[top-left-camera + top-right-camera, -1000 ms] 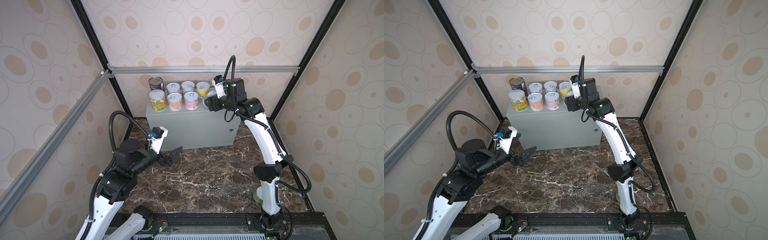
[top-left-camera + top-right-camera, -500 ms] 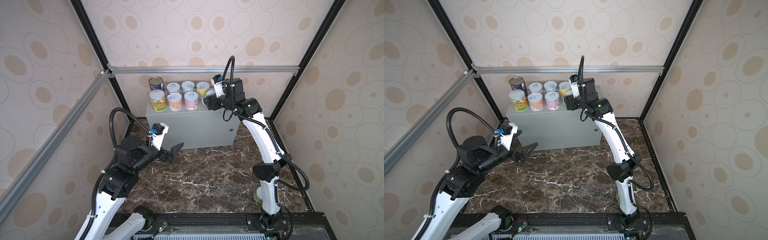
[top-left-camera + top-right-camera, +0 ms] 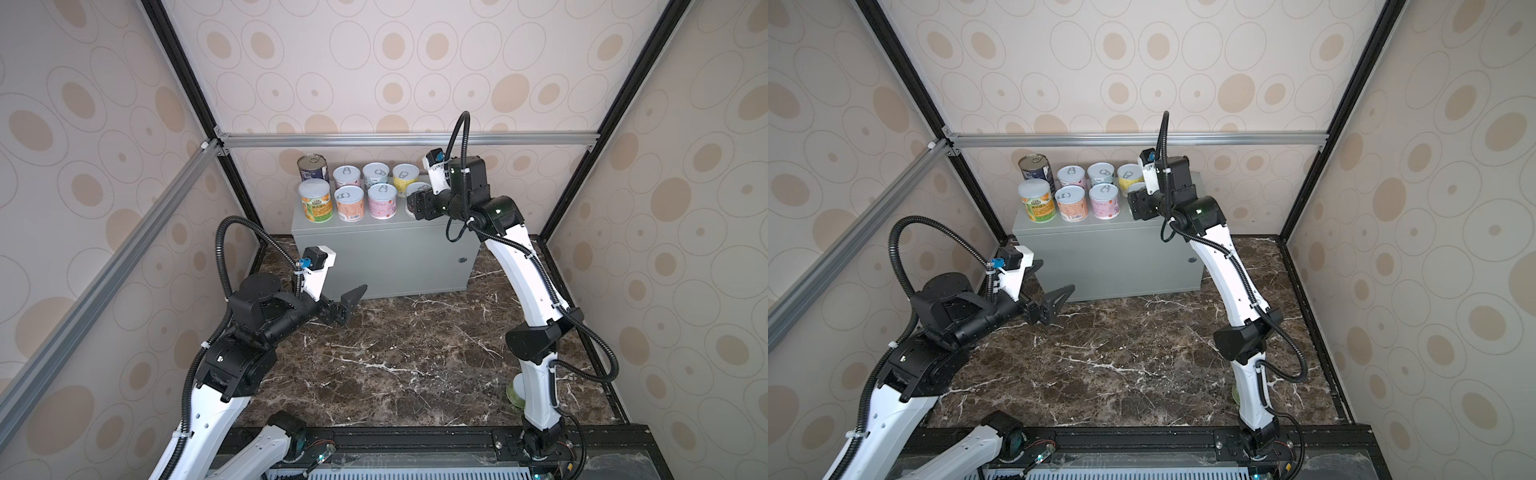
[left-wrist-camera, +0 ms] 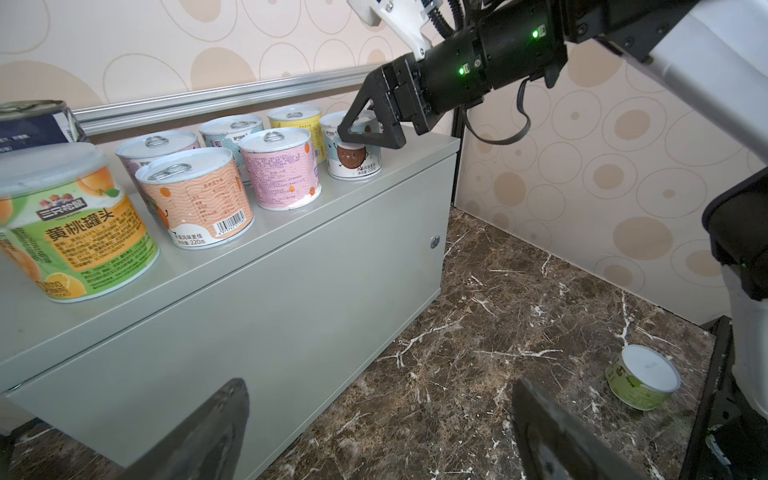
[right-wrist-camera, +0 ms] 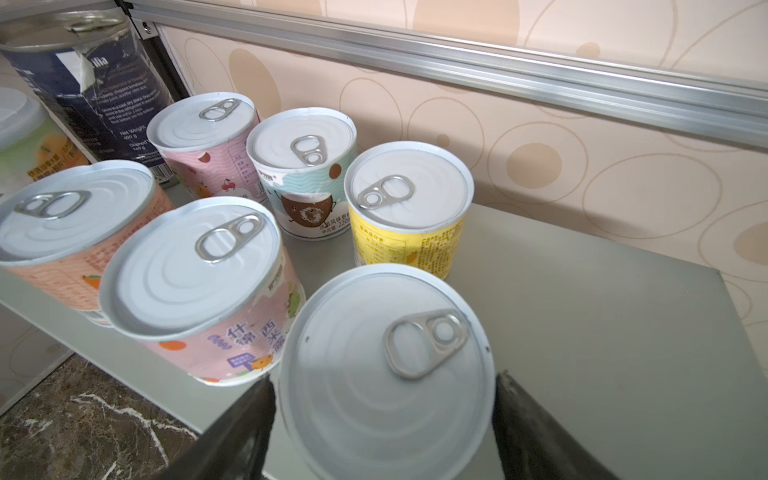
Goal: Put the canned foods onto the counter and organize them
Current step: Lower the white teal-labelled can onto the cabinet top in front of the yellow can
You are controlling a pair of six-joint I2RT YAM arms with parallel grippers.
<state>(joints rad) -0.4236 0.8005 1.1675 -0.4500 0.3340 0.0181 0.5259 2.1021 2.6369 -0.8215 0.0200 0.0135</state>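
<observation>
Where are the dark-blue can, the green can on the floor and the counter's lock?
dark-blue can [image 3: 313, 172]: in a top view, blue side.
green can [image 4: 648, 368]: left wrist view, pale top face.
lock [image 4: 434, 242]: left wrist view, its centre.

Between the black jaws of the right gripper [image 5: 383, 379], the white can [image 4: 355, 160] carries pale-blue waves and a brown coconut face under a silvery-white lid. Ahead of and beside those jaws, on the light-grey counter [image 5: 582, 332], are a yellow can [image 5: 407, 232], a teal-waved can [image 5: 307, 199], a cherry-printed can [image 5: 208, 153], a pink can [image 5: 199, 282] with orange fruit, a peach-orange can [image 5: 70, 232], an orange-and-green can [image 4: 79, 232] and a dark-blue can [image 5: 95, 83]. Ahead of the left gripper [image 4: 378, 384] and its black jaws, off to one side, a green can [image 4: 640, 382] with a white top sits on dark-brown, white-veined marble [image 4: 519, 291], before a beige wall [image 3: 374, 62] of ringed tan ovals.
</observation>
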